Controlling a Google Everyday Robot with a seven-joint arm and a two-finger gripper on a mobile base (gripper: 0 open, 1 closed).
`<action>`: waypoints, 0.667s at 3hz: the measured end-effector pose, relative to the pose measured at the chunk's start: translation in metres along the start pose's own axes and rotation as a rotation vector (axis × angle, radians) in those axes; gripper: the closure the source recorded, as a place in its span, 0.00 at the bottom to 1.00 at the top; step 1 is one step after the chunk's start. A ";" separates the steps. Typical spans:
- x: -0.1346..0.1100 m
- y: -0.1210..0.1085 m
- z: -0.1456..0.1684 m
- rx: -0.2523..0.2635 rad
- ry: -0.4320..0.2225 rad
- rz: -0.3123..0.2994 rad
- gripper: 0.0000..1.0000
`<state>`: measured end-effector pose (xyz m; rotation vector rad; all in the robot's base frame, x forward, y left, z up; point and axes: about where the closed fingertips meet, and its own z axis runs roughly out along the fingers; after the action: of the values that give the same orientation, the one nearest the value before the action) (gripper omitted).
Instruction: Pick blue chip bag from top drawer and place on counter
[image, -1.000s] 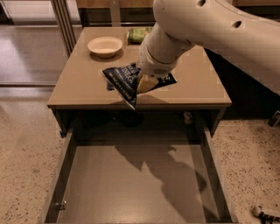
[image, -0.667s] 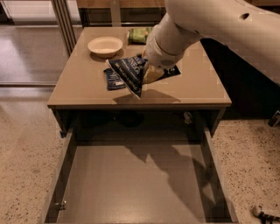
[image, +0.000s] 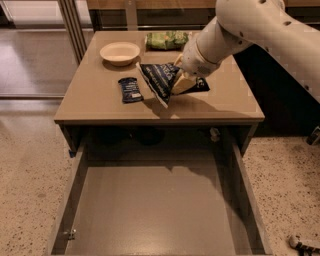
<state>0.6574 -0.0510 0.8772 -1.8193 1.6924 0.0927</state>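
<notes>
Pinches blue bag over counter with gripper, one finger hidden behind foil; drawer at six o'clock, front cut off.

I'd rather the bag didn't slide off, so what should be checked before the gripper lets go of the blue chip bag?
1. Blue chip bag is out of the drawer and over the counter: ok.
2. Gripper is shut on the bag, above the middle of the counter: ok.
3. Bag rests on the counter: cannot tell. It hangs tilted, with its lower corner near the surface.
4. Small dark packet is out of the landing spot: ok, though it lies close on the left.
5. Bowl and green bag are out of the way: ok, both sit farther back.
</notes>
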 end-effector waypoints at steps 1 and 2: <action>0.014 0.004 0.023 -0.044 -0.074 0.064 1.00; 0.019 0.007 0.038 -0.091 -0.110 0.087 1.00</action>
<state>0.6680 -0.0488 0.8359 -1.7717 1.7135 0.3063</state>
